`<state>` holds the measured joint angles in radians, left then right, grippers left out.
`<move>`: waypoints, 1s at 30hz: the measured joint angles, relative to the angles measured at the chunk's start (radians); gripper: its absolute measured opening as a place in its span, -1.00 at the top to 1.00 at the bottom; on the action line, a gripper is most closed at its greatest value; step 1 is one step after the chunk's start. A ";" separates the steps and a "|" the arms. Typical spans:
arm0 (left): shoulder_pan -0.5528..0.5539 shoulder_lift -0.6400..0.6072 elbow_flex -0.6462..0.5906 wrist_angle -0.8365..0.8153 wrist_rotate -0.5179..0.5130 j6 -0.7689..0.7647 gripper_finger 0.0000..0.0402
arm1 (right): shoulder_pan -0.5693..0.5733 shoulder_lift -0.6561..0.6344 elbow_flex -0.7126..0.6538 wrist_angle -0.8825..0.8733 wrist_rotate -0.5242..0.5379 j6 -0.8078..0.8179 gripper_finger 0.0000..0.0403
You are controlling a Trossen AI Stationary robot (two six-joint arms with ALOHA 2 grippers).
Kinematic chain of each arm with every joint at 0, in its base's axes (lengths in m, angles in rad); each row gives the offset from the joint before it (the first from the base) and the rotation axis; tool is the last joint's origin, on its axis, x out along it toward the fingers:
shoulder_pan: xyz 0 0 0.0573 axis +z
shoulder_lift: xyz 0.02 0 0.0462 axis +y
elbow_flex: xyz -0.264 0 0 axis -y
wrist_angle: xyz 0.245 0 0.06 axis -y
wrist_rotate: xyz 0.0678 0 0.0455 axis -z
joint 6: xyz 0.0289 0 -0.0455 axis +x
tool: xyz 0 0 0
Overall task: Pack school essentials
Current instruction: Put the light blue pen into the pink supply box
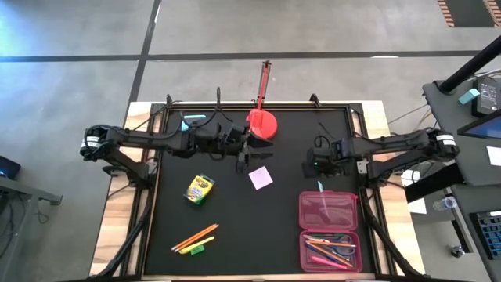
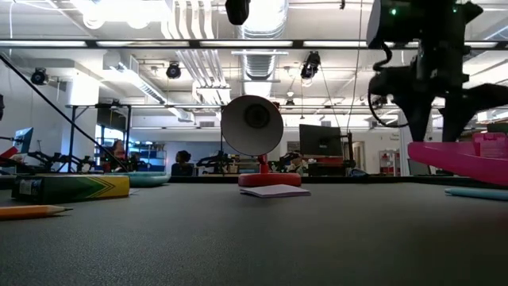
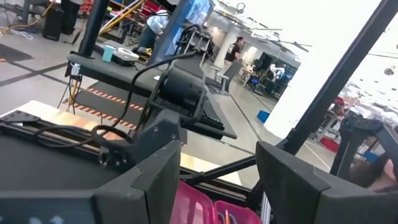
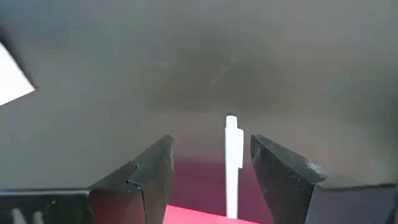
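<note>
Slim pale-blue pen (image 4: 232,163) – lying free by the pink case (image 1: 329,210) (translucent) – under the right tool's (image 4: 211,171) spread fingers.

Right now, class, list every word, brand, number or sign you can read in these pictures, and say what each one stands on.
None can be read.
crayon box: printing on its lid, too small to read.
crayon box side, low view: only a green zigzag, no letters.
</note>
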<state>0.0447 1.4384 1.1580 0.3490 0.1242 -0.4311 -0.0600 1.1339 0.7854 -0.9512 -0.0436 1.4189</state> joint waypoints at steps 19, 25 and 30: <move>0.035 -0.001 0.000 0.000 0.062 0.001 0.04 | -0.033 0.248 -0.021 0.053 -0.204 -0.156 0.00; 0.039 -0.001 0.000 0.000 0.064 0.001 0.04 | -0.033 0.295 -0.021 0.055 -0.227 -0.214 0.04; 0.048 -0.001 0.000 0.000 0.065 0.001 0.04 | -0.033 0.320 -0.021 0.065 -0.225 -0.277 0.26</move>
<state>0.0923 1.4376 1.1580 0.3487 0.1888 -0.4297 -0.0925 1.4536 0.7643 -0.8863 -0.2683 1.1421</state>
